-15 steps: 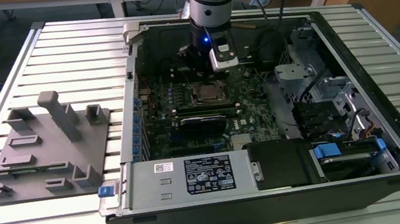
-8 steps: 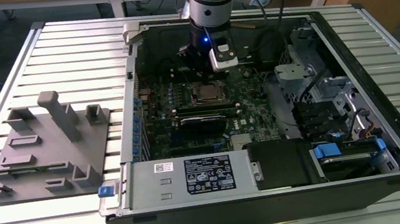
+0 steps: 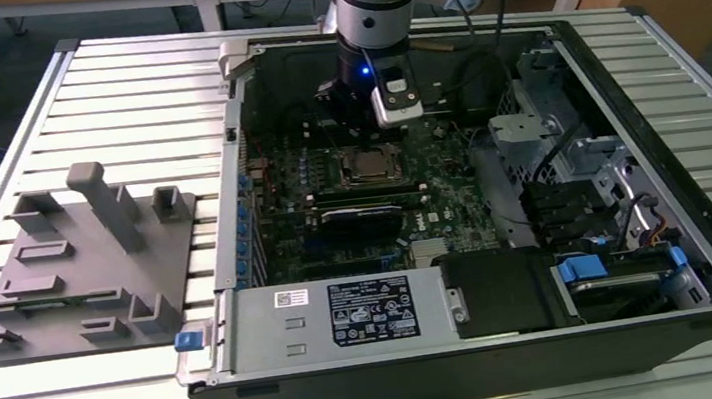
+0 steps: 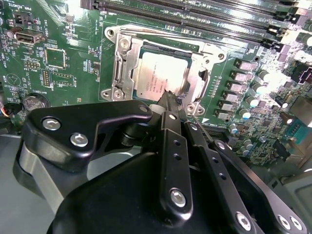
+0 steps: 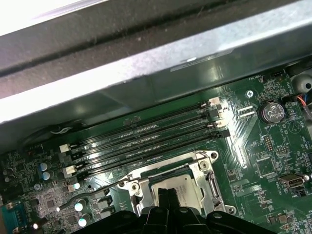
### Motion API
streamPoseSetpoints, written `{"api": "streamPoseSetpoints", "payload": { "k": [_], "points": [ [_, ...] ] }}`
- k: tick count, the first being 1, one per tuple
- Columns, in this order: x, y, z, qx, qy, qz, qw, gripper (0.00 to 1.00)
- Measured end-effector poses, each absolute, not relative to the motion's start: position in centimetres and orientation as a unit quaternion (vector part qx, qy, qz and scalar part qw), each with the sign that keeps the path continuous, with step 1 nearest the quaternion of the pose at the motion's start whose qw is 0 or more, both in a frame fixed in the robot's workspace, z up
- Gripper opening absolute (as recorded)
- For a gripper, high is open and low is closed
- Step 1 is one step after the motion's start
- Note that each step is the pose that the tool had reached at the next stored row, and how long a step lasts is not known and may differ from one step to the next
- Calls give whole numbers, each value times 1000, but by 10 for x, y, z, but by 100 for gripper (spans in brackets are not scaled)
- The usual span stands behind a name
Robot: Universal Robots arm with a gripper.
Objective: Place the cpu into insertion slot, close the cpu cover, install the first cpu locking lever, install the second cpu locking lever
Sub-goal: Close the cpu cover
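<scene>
A slatted table [image 3: 115,86] holds an open computer case [image 3: 483,371] walling in the gripper [image 4: 168,97] (fingers pinched together). Memory slots [image 5: 146,139] lie just beyond it. Beneath its tips, the cpu [image 4: 157,78] sits in the insertion slot [image 4: 120,68].

A large black-and-white label [image 3: 372,310] and a small white sticker [image 3: 290,299] sat on the silver power supply [image 3: 265,343], their print too small to read in the exterior view. In the second wrist view, fine lettering covered the cpu [image 4: 158,78] and white markings dotted the green motherboard [image 4: 78,90]; none was legible.
</scene>
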State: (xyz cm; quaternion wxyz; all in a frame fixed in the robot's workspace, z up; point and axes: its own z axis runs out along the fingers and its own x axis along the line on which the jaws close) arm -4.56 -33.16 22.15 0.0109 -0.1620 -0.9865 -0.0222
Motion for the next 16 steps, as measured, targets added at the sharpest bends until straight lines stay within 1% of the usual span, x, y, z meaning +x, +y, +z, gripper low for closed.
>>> {"api": "streamPoseSetpoints", "payload": {
  "k": [16],
  "points": [
    [-49, -332, 217, -151, -988, -22, 10, 10]
  ]
}}
